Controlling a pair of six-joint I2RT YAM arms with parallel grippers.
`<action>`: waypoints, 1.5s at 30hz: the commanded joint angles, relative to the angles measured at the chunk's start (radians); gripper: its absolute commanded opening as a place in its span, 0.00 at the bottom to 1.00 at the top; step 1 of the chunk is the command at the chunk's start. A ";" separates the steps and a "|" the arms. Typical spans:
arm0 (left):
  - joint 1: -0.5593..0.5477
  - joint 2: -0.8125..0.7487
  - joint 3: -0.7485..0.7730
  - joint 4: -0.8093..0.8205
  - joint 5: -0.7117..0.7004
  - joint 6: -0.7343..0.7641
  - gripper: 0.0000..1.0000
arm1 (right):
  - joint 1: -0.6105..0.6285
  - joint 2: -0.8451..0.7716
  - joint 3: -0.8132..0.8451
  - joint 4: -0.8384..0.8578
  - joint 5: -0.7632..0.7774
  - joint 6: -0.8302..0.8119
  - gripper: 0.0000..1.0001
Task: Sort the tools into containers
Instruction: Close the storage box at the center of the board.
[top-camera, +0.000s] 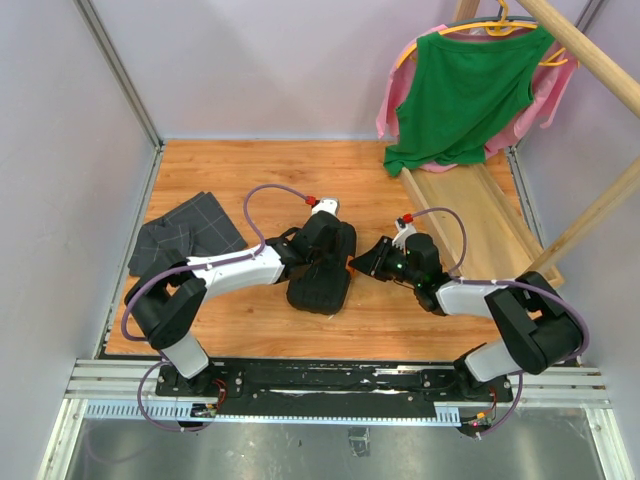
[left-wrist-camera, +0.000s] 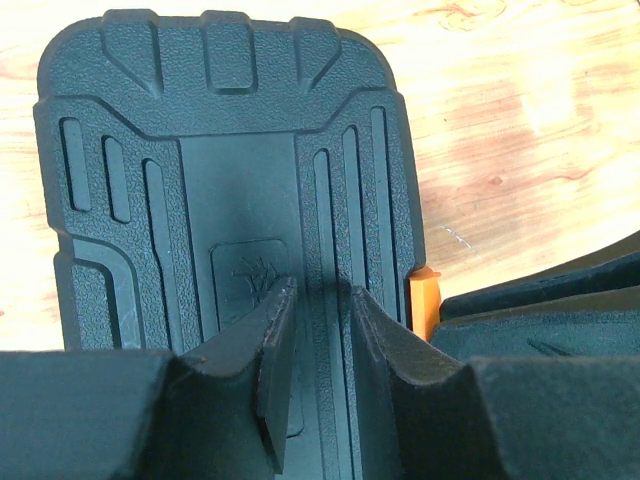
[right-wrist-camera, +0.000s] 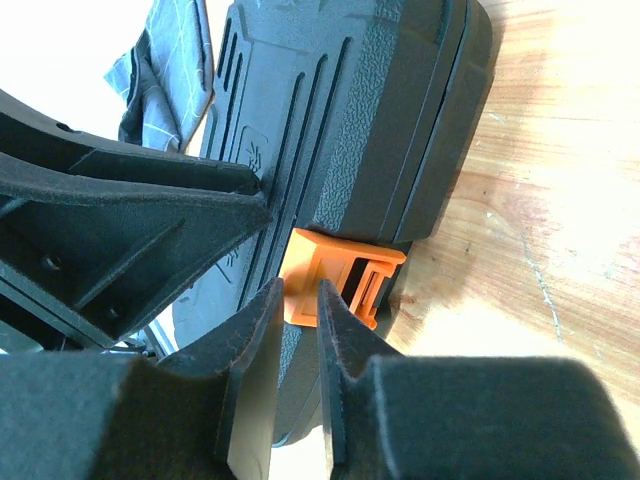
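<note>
Orange latch (right-wrist-camera: 338, 272) in pinch of R hand (right-wrist-camera: 297, 293); L hand (left-wrist-camera: 322, 295) slightly spread over case (left-wrist-camera: 230, 150).

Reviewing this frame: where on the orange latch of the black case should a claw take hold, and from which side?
Probably the protruding tab of the latch, coming in low from the right arm's side with a finger on each face. The case lies flat and closed on the table, and the latch juts out from that side edge only.

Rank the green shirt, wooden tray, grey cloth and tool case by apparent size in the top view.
1. green shirt, hanging nearer the camera
2. wooden tray
3. grey cloth
4. tool case, partly hidden
</note>
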 joint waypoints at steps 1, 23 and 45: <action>-0.034 0.089 -0.031 -0.109 0.147 -0.027 0.31 | 0.043 0.041 0.014 -0.047 -0.036 -0.026 0.19; -0.034 0.099 -0.027 -0.114 0.141 -0.027 0.30 | 0.043 0.062 0.016 -0.130 -0.005 -0.084 0.24; -0.034 0.098 -0.030 -0.111 0.141 -0.027 0.30 | 0.043 -0.228 0.015 -0.427 0.200 -0.225 0.42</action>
